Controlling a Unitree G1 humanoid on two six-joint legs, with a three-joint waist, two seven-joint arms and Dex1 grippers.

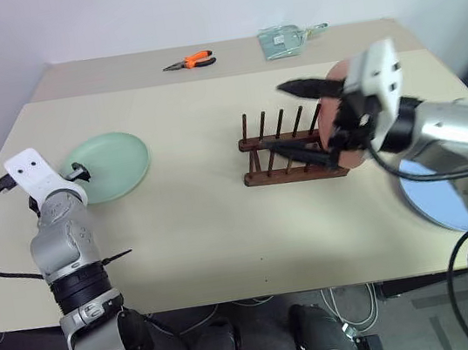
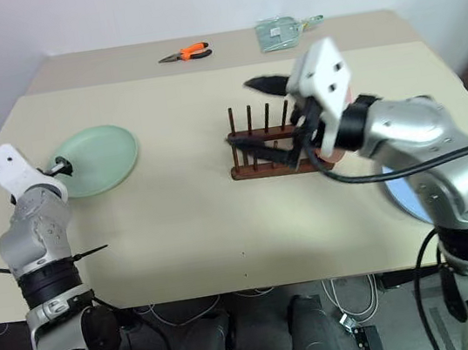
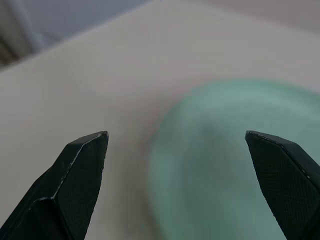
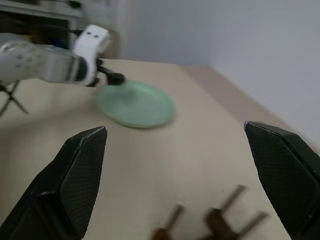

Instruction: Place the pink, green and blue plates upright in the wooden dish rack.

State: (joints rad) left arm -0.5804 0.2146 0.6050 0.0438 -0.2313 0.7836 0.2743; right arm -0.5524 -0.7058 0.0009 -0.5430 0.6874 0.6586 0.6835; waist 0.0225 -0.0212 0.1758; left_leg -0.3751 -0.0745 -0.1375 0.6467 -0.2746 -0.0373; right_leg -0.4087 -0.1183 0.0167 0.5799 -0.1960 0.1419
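On the broad beige worktop (image 1: 221,203) I see the small dark brown wooden dish rack (image 1: 289,160) near the middle with a pink plate (image 1: 348,156) upright at its right end. A round pale green plate (image 1: 113,164) lies flat at the left and a blue plate (image 1: 435,193) at the right edge. My left end effector (image 3: 176,137) hangs spread and empty at the green plate's rim, and my right end effector (image 1: 297,122) is spread empty above the rack.

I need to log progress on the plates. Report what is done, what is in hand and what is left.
Done: the pink plate stands upright in the wooden dish rack. In hand: nothing held; the right gripper is open over the rack, and the left gripper is open at the green plate, which lies flat on the table. Left: the green plate and the blue plate, flat by the table's right edge.
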